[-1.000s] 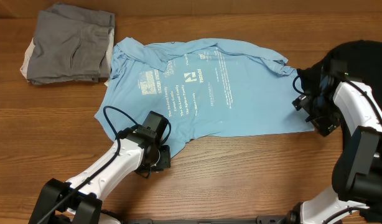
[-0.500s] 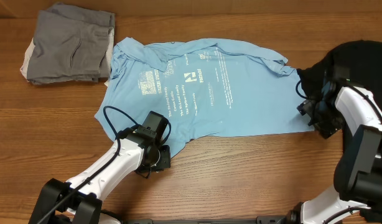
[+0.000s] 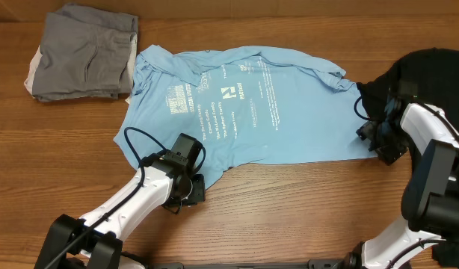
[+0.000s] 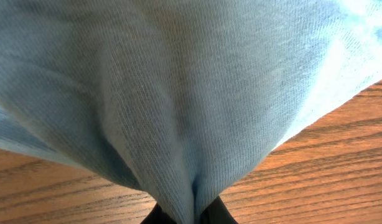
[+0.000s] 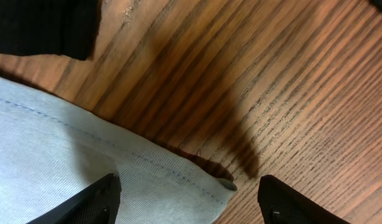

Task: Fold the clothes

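left gripper (image 4: 194, 210) jaws pinch a bunched ridge of the soft light blue knit t-shirt (image 3: 244, 104); right gripper (image 5: 191, 202) jaws stand spread astride its stitched hem corner, not yet closed. the shirt lies unfolded and rumpled on the grained wooden table (image 3: 289, 213), so its folding has barely begun. a folded grey garment (image 3: 84, 52) looks finished, and a crumpled black t-shirt (image 3: 431, 71) waits.

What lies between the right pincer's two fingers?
The hemmed corner of the light blue T-shirt, flat on the wooden table, with bare wood beside it; the right wrist view shows this.
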